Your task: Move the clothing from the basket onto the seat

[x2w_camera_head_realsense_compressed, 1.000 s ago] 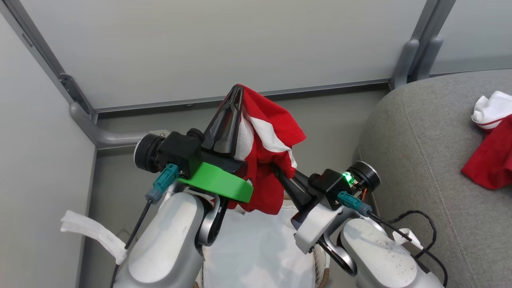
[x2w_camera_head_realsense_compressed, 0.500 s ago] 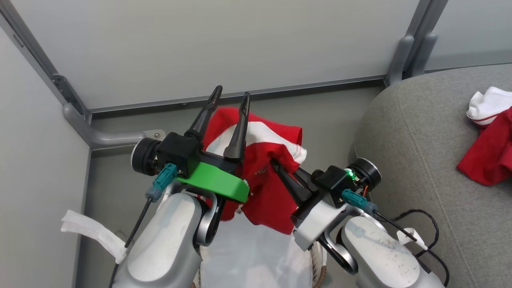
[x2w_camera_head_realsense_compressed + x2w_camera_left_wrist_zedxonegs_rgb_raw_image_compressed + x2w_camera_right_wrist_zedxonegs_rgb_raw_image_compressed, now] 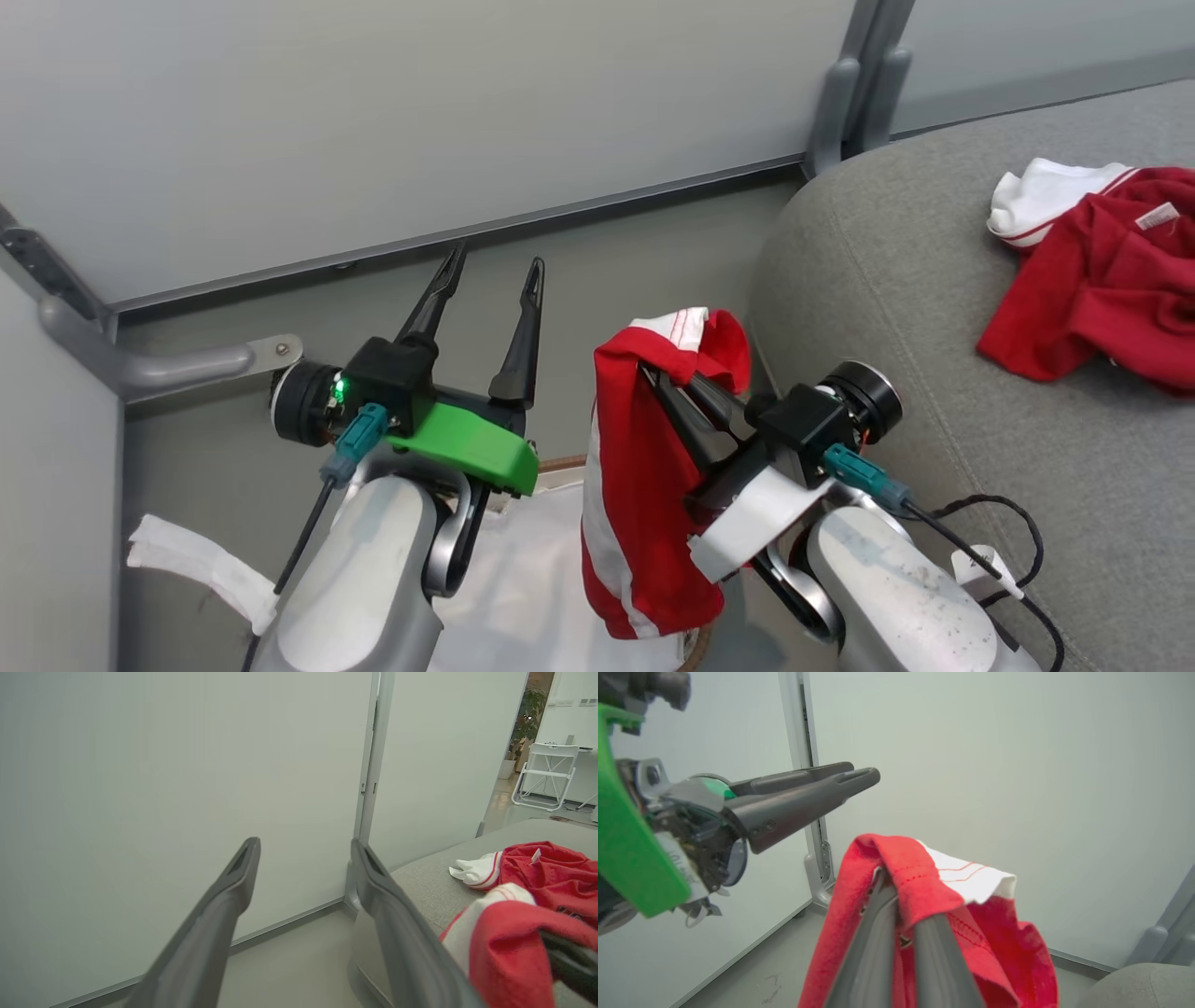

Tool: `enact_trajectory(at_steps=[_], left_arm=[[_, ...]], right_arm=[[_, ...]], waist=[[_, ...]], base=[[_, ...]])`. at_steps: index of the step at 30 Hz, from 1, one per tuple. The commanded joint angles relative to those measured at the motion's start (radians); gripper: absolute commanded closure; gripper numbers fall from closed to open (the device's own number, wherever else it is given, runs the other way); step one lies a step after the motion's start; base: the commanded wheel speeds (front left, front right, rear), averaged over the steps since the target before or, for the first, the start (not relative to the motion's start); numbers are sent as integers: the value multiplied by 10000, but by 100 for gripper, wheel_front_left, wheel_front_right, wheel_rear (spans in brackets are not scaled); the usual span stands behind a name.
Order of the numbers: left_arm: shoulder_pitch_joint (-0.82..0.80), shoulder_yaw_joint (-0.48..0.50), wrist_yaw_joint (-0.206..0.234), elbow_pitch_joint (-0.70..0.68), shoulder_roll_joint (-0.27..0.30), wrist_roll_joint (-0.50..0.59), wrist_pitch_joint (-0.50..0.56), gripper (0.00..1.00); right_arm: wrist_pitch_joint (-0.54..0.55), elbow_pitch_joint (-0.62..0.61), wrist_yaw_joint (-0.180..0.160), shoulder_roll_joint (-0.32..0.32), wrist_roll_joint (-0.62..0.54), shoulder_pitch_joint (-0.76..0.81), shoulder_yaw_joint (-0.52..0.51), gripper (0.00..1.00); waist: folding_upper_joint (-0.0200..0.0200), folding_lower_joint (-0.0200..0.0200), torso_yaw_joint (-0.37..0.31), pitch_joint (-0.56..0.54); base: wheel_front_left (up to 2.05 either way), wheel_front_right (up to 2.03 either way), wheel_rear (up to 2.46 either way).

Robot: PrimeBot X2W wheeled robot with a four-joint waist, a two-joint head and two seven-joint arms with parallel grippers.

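Head view has the clothing (image 3: 644, 504) hanging as a long red fold with white stripes from the right hand (image 3: 658, 381), whose fingers are pinched together on its upper edge. It dangles in the air above the basket (image 3: 563, 461) and just beside the rounded edge of the seat (image 3: 896, 308), not lying on the cushion. Of the basket, this view gives slivers of brown rim, with a white liner (image 3: 532, 579) spread inside. The left hand (image 3: 497, 263) stands apart to the left, fingers spread wide and holding nothing. A second red garment (image 3: 1092, 280) with a white cuff lies crumpled on the seat. Right wrist view adds the grip up close: red hem draped over the closed fingertips (image 3: 878, 882), white striped trim folded behind, and the left hand (image 3: 861, 771) seen side-on before pale wall panels (image 3: 1017, 765). Left wrist view looks between its own parted fingers (image 3: 243, 858) across the seat to that second garment and a white folding chair (image 3: 546, 774) far off.
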Motion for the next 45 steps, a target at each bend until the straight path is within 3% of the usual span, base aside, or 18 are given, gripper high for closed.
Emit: enact_trajectory(at_steps=[1,21,27,32,36,45], left_arm=[[217,110,-76,39,29,117,9,0],[842,790,-274,-74,36,577,9,0],[455,294,-440,-20,46,564,9,0],[189,-56,-484,2,43,512,9,0],[57,-129,-465,-24,43,640,9,0],[-327,-78,-602,22,46,1217,10,0]], right_arm=[[0,-110,-10,-35,10,183,-24,100],[0,-1490,-10,-24,92,244,-830,100],[0,-2052,-10,-80,-291,-332,-1464,100],[0,-2683,-10,-758,-482,-1616,-2155,100],[0,-2926,-10,-1706,-708,-3128,-2713,100],[0,-1564,-12,-3750,-1336,-6562,-3925,100]], waist=[[0,0,-670,4],[0,0,-3958,415],[0,0,-4188,820],[0,0,-4243,1193],[0,0,-4259,1533],[0,0,-3941,2669]], base=[[0,0,0],[0,0,0],[0,0,0],[0,0,0],[0,0,0],[0,0,0]])
